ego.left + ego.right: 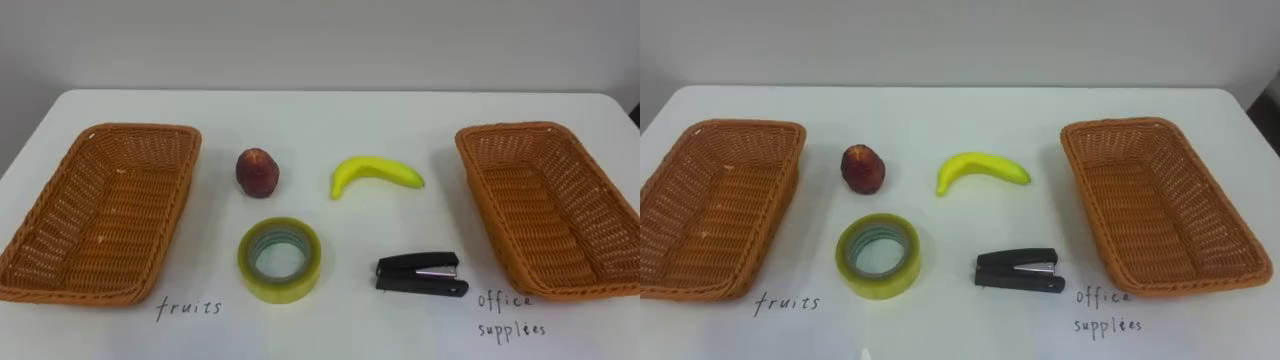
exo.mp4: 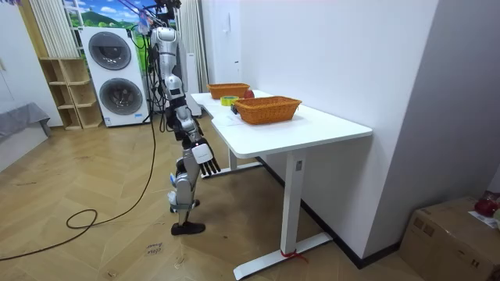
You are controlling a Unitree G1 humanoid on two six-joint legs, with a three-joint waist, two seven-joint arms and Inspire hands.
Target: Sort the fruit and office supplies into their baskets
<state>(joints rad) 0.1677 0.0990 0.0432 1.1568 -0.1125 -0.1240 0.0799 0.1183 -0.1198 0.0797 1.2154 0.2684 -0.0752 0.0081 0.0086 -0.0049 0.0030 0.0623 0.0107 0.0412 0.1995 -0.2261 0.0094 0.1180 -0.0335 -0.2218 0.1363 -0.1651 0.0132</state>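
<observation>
Two brown wicker baskets stand on the white table (image 1: 330, 110), both with nothing inside. Handwriting on the table marks the left basket (image 1: 140, 131) for fruits and the right basket (image 1: 512, 130) for office supplies. Between them lie a red peach (image 1: 257, 172) and a yellow banana (image 1: 375, 173) in the far row. In the near row are a yellow-green tape roll (image 1: 280, 260) lying flat and a black stapler (image 1: 421, 274). I stand at the table's long side. My right hand (image 2: 205, 156) hangs open below the tabletop, apart from everything.
The table's far edge runs along a white wall (image 1: 320, 40). Behind me in the room view stand washing machines (image 2: 117, 74) and a wooden shelf (image 2: 66, 94). A cardboard box (image 2: 453, 234) sits on the floor at the room view's right.
</observation>
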